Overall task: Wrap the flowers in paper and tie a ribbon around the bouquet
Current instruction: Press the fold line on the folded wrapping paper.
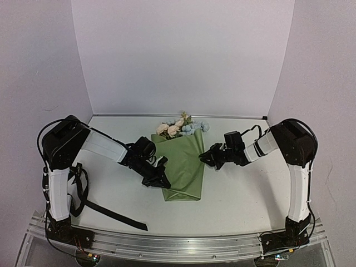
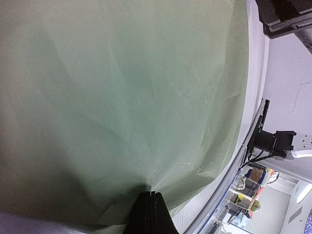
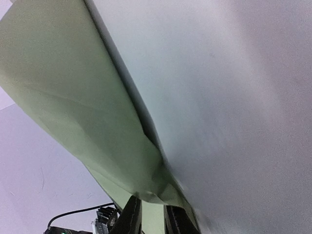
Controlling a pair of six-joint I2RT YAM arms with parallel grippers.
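Paper (image 1: 186, 164): It is laid in the middle of the table (image 1: 245, 194), folded over the stems, with one end turned to 6 o'clock.
Flowers (image 1: 181, 128): The blooms are seen poking out at the 12 o'clock end of the paper. The stems are hidden inside.
Left pincer (image 1: 162, 179): It is clenched on the paper's edge at 8 o'clock. In the left wrist view, creases are seen running out from its tips.
Right pincer (image 1: 206, 158): It is set at the paper's 3 o'clock edge. A fold of paper is seen between its fingers and seems to be nipped, with a small gap left.
Ribbon (image 1: 114, 215): It is laid at 8 o'clock on the table, by the left arm and well apart from the paper. Nothing is tied yet.
Tear: The thin paper could be ripped if it is pulled hard from both sides at once.
Slip: The fold could be lost from the right pincer, as it looks only lightly held. Then the wrap could spring open.
Flowers lost: The blooms could be pushed out or squashed if the paper is dragged.
Ribbon trouble: The wrap could be opened when one pincer is let go to fetch the ribbon. The ribbon could also be caught on the left arm.
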